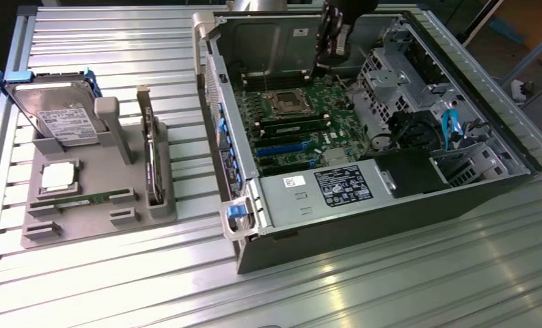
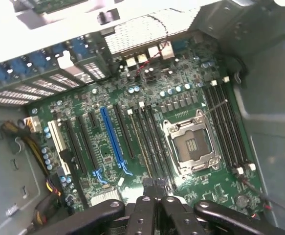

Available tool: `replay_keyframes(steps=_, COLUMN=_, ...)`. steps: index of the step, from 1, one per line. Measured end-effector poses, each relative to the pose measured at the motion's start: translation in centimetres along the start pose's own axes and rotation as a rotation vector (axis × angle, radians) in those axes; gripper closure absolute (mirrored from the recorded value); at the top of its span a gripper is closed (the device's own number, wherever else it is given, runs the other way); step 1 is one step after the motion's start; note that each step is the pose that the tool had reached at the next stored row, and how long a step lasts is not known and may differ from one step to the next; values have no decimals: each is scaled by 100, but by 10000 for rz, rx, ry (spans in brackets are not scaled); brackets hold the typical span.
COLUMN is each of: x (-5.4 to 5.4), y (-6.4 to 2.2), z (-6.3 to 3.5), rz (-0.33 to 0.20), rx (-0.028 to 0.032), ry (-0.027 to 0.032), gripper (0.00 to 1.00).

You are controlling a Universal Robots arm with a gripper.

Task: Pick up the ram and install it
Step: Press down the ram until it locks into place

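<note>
Well to the exterior view's left of the open computer case (image 1: 252, 225), a ram (image 1: 88, 199) stands on its long edge in the grey holder (image 1: 156, 213), a thin green strip. Judged from its look, it is light and stiff but fragile. It is best taken by its short ends, clear of the chips and the contact row, and it would tilt easily in a narrow pinch.

Inside the case, on the motherboard (image 2: 147, 83), a green strip (image 1: 294, 126) sits in the slots beside the processor socket (image 2: 190, 144). It may be a second stick already seated, but that is hard to make out.

Above the case's motherboard hangs the gripper (image 1: 325, 63), its fingers (image 2: 142, 210) pressed together with nothing seen between them. Its arm is cut off, but the slot latches are in view.
</note>
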State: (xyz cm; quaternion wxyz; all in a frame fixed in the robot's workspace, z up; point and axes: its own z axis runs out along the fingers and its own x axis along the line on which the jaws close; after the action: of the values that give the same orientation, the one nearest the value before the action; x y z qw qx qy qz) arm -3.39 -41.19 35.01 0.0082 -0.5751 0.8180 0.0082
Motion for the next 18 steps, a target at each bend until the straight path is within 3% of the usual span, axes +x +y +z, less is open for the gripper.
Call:
replay_keyframes(steps=12, x=0, y=0, z=7, rz=2228, rx=51, ry=-9, gripper=89)
replay_keyframes(steps=18, x=0, y=0, z=12, rz=3853, rx=89, ry=-16, gripper=89)
